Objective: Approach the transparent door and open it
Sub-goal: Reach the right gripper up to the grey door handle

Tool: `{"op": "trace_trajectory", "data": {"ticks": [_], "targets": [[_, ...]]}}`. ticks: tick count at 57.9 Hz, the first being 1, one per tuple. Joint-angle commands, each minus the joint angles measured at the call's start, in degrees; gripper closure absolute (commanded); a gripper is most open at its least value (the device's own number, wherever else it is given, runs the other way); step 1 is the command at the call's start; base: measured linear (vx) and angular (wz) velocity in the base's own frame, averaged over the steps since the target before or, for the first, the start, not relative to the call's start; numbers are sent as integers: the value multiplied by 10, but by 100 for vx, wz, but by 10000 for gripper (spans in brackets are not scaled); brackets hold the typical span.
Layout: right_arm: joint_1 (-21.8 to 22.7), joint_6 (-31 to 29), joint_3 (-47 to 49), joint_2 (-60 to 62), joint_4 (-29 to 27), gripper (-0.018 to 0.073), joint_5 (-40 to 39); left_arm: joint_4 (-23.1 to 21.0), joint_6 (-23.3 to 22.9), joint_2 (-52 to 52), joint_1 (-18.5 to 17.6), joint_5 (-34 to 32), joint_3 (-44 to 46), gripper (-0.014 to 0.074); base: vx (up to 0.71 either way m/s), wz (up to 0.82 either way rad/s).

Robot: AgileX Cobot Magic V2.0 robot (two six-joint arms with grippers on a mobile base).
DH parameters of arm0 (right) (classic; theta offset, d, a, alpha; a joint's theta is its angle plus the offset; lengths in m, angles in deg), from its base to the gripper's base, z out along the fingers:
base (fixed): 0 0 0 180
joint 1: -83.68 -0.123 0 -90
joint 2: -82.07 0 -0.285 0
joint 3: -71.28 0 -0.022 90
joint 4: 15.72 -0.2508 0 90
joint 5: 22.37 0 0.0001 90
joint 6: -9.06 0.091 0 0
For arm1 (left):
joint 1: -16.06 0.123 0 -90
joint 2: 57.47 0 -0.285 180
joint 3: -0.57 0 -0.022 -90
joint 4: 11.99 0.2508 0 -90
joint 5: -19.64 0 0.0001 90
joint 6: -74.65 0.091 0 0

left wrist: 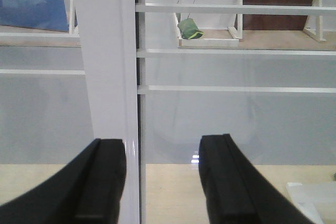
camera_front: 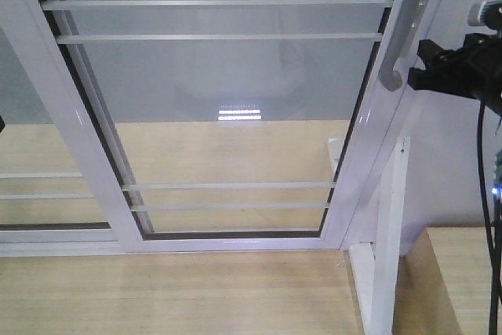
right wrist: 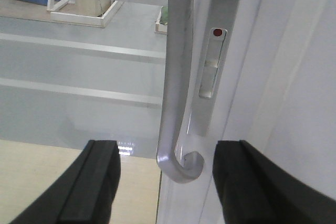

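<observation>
My right gripper (right wrist: 168, 182) stands wide open and holds nothing. The curled lower end of the pale handle (right wrist: 177, 129) hangs ahead of the gap between my two black fingers (right wrist: 92, 182). Just right of the handle there is a narrow latch slot (right wrist: 212, 66) with a red dot on top. The handle sits on the right side bar of the transparent door (camera_front: 235, 92), which fills the front view with its thin white bars. My left gripper (left wrist: 163, 182) is also wide open and empty, and it faces a white upright frame bar (left wrist: 105, 77) and glass. A wooden floor (camera_front: 157, 288) lies below the door.
</observation>
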Motion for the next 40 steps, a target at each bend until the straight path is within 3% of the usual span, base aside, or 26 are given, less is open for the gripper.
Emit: {"op": "trace_trajectory", "data": {"ticks": [1, 24, 40], "targets": [[-1, 2, 65, -27, 3, 92, -53, -5, -6, -4, -2, -52, 19, 142, 0, 0], [-1, 27, 225, -193, 5, 96, -53, -5, -6, -4, -2, -51, 19, 142, 0, 0], [-1, 29, 255, -240, 5, 190, -69, -5, -6, -4, -2, -51, 19, 145, 0, 0]]}}
